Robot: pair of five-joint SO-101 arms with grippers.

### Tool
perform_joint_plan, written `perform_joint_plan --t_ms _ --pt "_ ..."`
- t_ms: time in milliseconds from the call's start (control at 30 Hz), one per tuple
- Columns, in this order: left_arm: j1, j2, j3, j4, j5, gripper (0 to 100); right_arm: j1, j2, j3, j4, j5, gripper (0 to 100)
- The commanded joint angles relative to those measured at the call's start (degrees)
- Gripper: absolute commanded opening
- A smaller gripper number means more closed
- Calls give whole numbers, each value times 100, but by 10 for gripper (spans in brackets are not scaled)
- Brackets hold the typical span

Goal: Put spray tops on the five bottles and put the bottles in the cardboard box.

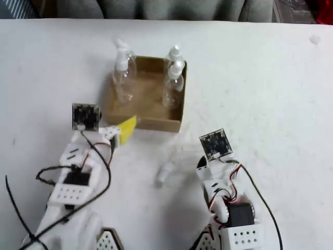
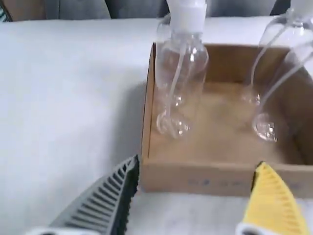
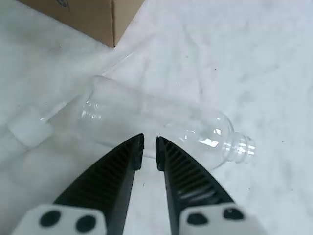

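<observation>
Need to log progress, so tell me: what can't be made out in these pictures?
- High view: the right-hand bottles in the cardboard box overlap; their number is unclear.
- Left wrist view: the picture's edge cuts off those bottles' tops.
- Right wrist view: a white piece beside the lying bottle is too blurred to name.

Three spray-topped bottles (image 1: 124, 78) upright inside the open cardboard box (image 1: 156, 124)

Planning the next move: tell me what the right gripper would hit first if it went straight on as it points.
The uncapped clear bottle lying on its side, directly ahead of the right gripper. Depth is unclear: the tips may ride just above it.
</observation>
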Motion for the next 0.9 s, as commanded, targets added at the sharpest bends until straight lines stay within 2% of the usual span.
perform_joint_plan --t_ms 0,133,333,533,767,867 --pt "-66 -1086 440 360 -35 332 75 48 88 13 62 17" --pt "-57 -2026 993 826 -44 332 75 48 88 13 62 17" --pt "-13 -3240 1020 2567 -35 331 75 4 88 13 79 20" --pt "-13 -4075 1020 4079 -79 331 84 4 88 13 1090 17" --pt "-13 -4497 1020 4712 -88 331 374 4 88 13 1257 21" --pt "-13 -4497 1020 4730 -88 331 558 4 88 4 1635 19"
